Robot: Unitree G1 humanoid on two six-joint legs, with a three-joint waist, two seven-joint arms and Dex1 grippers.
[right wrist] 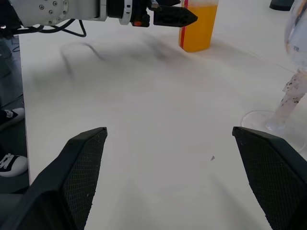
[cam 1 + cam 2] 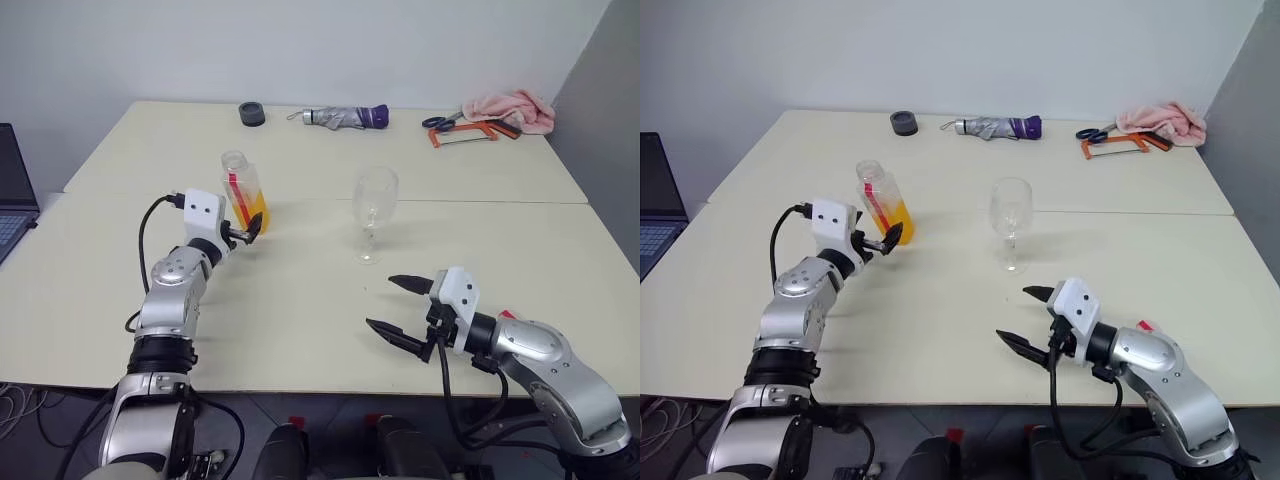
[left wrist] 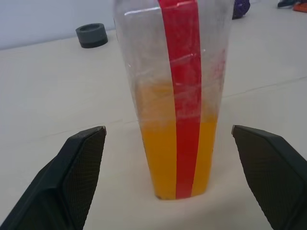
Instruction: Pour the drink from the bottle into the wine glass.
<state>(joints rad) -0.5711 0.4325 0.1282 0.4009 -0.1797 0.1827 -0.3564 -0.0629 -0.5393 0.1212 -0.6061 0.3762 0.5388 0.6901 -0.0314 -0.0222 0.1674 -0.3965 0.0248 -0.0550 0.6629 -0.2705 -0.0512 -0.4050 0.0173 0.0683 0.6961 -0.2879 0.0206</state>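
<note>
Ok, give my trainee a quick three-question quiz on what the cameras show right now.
1. True or false: the left gripper has closed on the bottle.
2. The wine glass is: A) holding drink, B) empty and upright, C) tipped over.
3. Fill in: the bottle's cap is ___.

Key: 1. False, its fingers stand open near the bottle. 2. B. 3. Off, the neck is open.

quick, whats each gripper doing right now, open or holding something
left gripper: open, fingers either side of the bottle, not closed on it.
right gripper: open, holding nothing, near the wine glass.
</note>
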